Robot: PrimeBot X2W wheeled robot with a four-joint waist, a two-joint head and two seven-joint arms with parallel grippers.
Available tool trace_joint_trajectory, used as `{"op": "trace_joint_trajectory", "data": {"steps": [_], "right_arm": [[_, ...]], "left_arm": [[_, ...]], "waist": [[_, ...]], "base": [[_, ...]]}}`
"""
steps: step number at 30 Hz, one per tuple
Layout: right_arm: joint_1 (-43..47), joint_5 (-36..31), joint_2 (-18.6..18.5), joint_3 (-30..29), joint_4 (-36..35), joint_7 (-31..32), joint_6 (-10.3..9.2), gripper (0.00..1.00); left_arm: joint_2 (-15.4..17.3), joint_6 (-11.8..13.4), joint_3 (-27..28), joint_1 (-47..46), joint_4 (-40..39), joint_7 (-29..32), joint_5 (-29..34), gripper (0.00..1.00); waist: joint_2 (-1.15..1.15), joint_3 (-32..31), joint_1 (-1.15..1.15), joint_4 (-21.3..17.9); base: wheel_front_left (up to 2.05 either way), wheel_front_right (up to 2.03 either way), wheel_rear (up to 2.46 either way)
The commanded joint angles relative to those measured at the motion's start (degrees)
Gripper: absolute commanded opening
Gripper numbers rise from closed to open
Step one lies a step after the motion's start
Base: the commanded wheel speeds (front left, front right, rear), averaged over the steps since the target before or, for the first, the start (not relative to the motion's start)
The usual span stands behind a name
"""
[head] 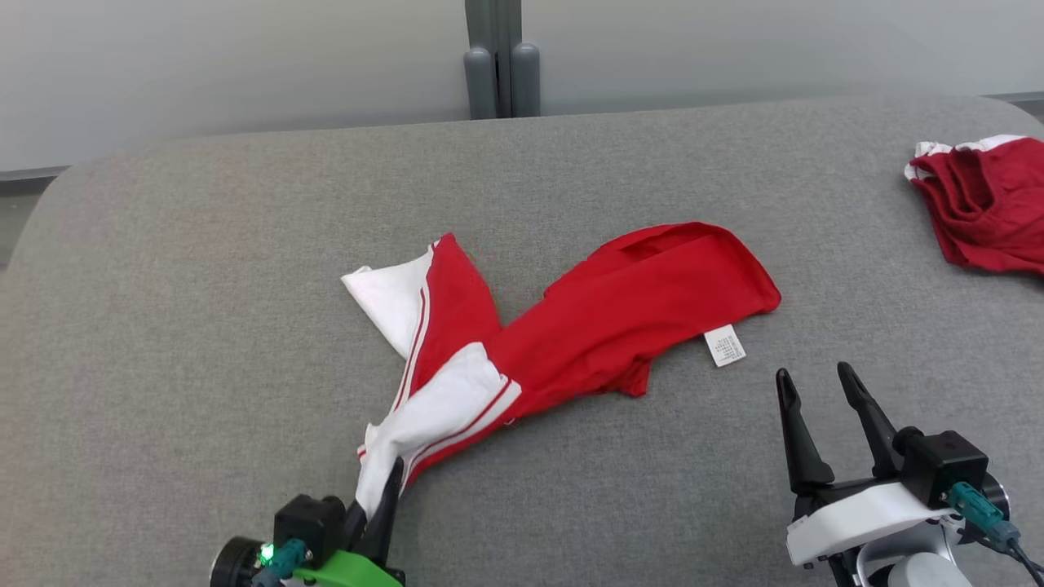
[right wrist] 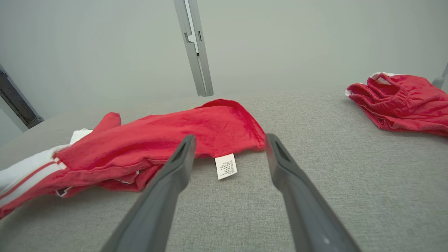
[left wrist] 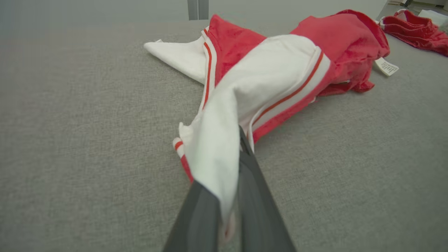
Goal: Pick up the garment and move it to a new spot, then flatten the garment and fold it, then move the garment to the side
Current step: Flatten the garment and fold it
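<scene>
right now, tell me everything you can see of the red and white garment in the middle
The garment is soft red cloth with white panels and thin stripes, lying crumpled and twisted on the grey padded surface. A white care label sticks out at its red end. The left gripper is shut on its white near corner, raised a little off the surface.

One of the tips of the left gripper (head: 390, 481) is covered by the white fabric of the garment (head: 620, 310) clamped between them, and its body is cut off at the bottom of the head view; its fingers (left wrist: 255, 203) are blurred in the left wrist view. The print on the care label (head: 725, 345) is too small to be read. A second red garment (head: 991, 208) is cropped by the right edge, and the wrist of the right gripper (head: 814, 371) by the bottom edge
</scene>
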Motion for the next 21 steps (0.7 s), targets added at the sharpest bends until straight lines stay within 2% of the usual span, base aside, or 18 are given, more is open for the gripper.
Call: {"op": "trace_joint_trajectory", "data": {"steps": [1,4,5,6,7,21], "right_arm": [[0.87,-0.10,-0.17,0.21,0.21,-0.16,-0.10,1.00],[0.88,-0.01,-0.16,0.42,0.48,-0.16,-0.10,1.00],[0.89,0.02,-0.15,0.48,0.55,-0.16,-0.10,1.00],[0.95,0.06,-0.20,0.53,0.63,-0.16,-0.10,1.00],[1.05,0.15,-0.32,0.59,0.76,-0.16,-0.10,1.00],[1.31,0.04,-1.32,-0.97,2.38,-0.16,-0.10,1.00]], "left_arm": [[-0.28,0.20,0.69,1.00,-0.14,0.02,-0.14,0.00],[-0.91,0.79,2.32,2.29,-0.07,0.02,0.13,0.00],[-1.11,1.09,3.07,2.47,-0.48,0.02,0.34,0.35],[-1.19,1.29,3.80,2.55,-1.07,0.01,0.69,0.79],[-1.22,1.69,4.72,2.66,-1.88,0.02,1.02,1.00],[-3.28,3.40,16.77,5.77,-14.00,0.02,4.61,1.00]], "waist": [[0.00,-0.89,0.00,0.90],[0.00,-1.34,0.00,1.21],[0.00,-1.52,0.00,1.27],[0.00,-1.65,0.00,1.30],[0.00,-1.85,0.00,1.30],[0.00,-3.40,0.00,1.37]], "base": [[0.00,0.00,0.00],[0.00,0.00,0.00],[0.00,0.00,0.00],[0.00,0.00,0.00],[0.00,0.00,0.00],[0.00,0.00,0.00]]}}
